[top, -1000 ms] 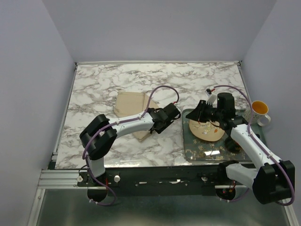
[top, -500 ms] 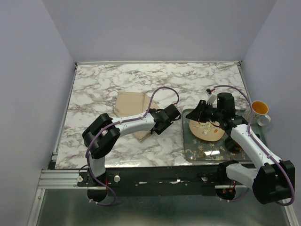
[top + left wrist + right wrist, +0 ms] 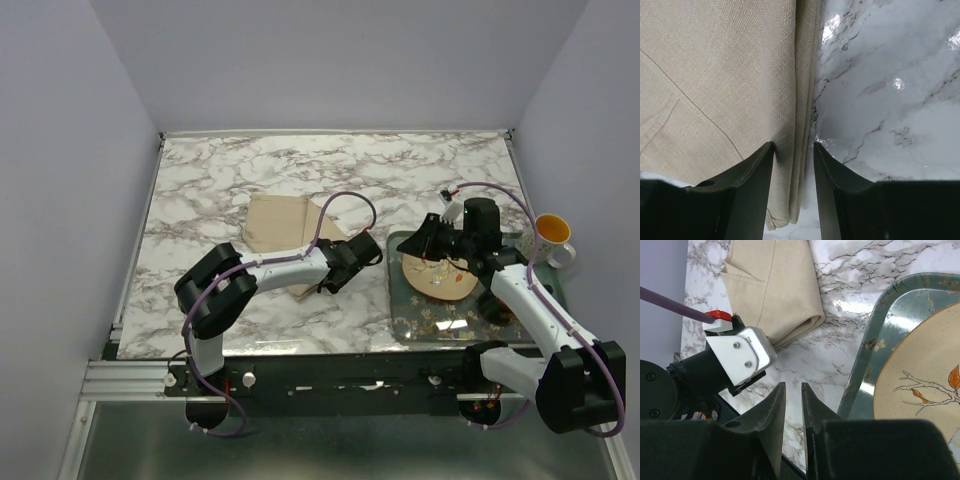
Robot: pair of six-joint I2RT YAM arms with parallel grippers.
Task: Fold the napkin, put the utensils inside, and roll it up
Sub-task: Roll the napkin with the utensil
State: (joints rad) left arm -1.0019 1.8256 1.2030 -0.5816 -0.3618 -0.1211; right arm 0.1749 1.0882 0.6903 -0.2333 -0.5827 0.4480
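Observation:
The tan napkin [image 3: 280, 222] lies folded on the marble left of centre. Its layered right edge [image 3: 802, 100] runs down between the jaws of my left gripper [image 3: 793, 145]. The left finger touches the cloth, and bare marble shows between the cloth and the right finger. From above, the left gripper [image 3: 328, 280] is low over the napkin's near right corner. My right gripper [image 3: 793, 385] hovers over the marble beside the tray, jaws a narrow slit apart with nothing between them. It also appears in the top view [image 3: 418, 245]. The utensils are hidden or out of view.
A green tray [image 3: 420, 322] at the right holds a round tan patterned plate [image 3: 445, 285]. The tray rim [image 3: 872, 345] and plate [image 3: 925, 390] are just right of the right fingers. A white mug [image 3: 552, 238] with an orange inside stands in the tray's back right corner.
My left gripper has slid a little toward the table's near edge along the napkin's right side. The right arm has hardly moved.

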